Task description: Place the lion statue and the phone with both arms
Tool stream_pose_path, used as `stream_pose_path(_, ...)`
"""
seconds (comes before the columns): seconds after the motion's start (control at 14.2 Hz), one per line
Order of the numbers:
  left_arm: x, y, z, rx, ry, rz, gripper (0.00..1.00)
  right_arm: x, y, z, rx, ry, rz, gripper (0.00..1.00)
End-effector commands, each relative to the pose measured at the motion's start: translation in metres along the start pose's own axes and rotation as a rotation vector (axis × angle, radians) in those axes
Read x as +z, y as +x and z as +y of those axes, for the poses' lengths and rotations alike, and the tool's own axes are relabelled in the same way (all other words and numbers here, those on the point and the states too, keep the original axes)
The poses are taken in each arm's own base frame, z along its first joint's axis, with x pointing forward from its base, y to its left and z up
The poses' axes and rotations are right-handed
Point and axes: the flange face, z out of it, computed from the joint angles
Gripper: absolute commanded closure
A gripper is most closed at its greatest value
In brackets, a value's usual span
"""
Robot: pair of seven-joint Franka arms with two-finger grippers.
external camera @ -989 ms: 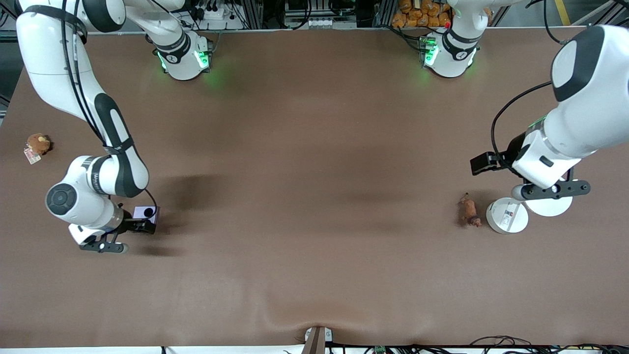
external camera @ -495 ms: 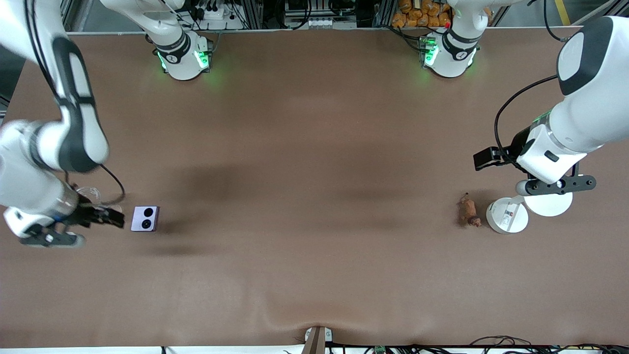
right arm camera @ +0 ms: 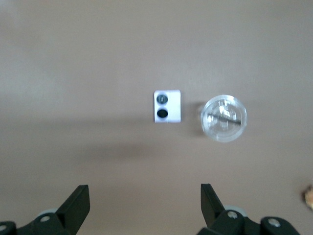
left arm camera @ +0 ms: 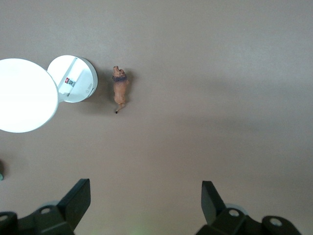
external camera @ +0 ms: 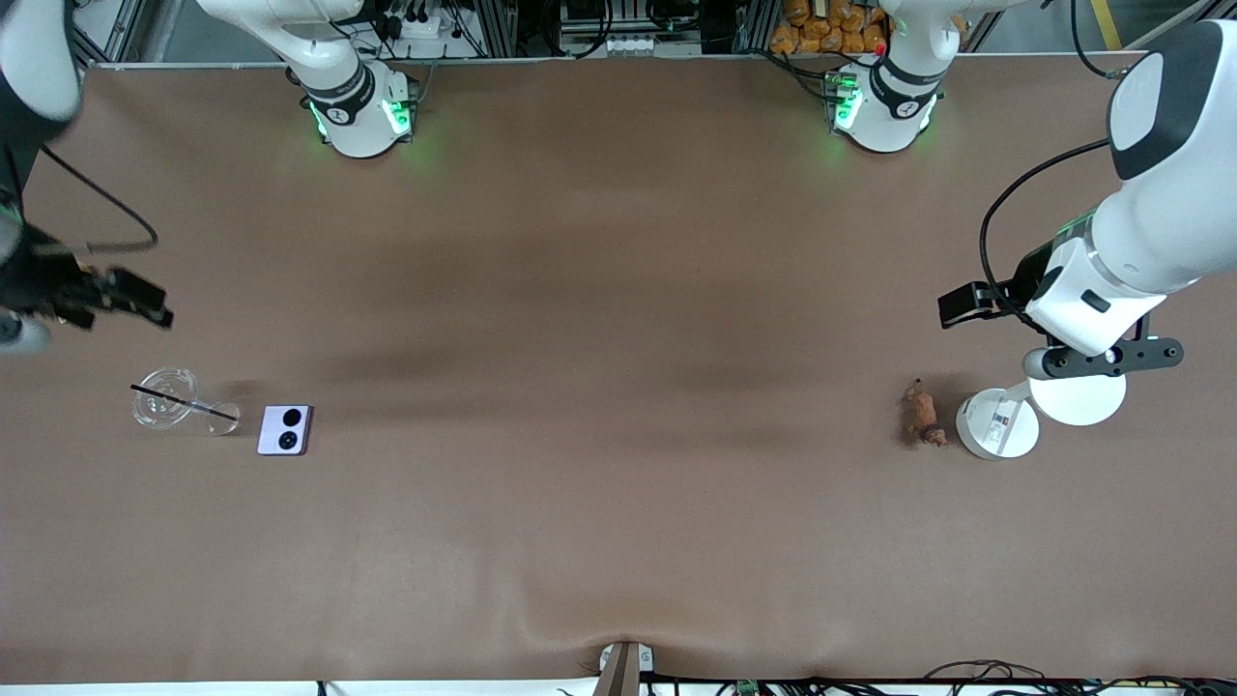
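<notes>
We see the phone (external camera: 285, 429) lying flat on the counter (external camera: 618, 338) toward the right arm's end, camera circles up, just beside a clear glass cup (external camera: 166, 401) with a dark straw across it. The lion statue (external camera: 921, 415) lies on its side toward the left arm's end, just beside a round white disc (external camera: 997, 423), with a second white disc (external camera: 1078, 398) next to that one.

Both pieces look set down, so we judge the step in hand to be the retreat. The right gripper (right arm camera: 145, 209) is up high over the counter's edge, jaws spread wide and empty, the phone well clear below it. The left gripper (left arm camera: 145, 205) hangs over the white discs, jaws spread wide too, nothing between them.

To finish well, we want both arms to lift straight up before swinging away, so no finger clips the cup or nudges the statue against the disc. Leave the jaws apart, rise first, then go.
</notes>
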Motion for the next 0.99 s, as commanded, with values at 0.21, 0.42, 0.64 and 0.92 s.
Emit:
stream_pose_path(0.21,-0.022,-0.017,0.0,0.01,-0.011,0.003,0.0,-0.053,-0.024,0.005,0.114,-0.013,-0.071,0.0)
stream_pose_path(0.42,-0.025,-0.02,0.001,0.012,-0.011,0.006,0.0,-0.06,-0.026,0.002,0.126,-0.012,-0.073,0.0)
stream_pose_path(0.64,-0.031,-0.026,0.0,0.012,-0.004,0.002,0.0,-0.061,-0.025,0.0,0.121,-0.014,-0.066,0.0)
stream_pose_path(0.92,-0.028,-0.029,0.0,0.014,0.002,-0.017,0.0,-0.063,-0.025,0.003,0.118,-0.015,-0.059,0.0)
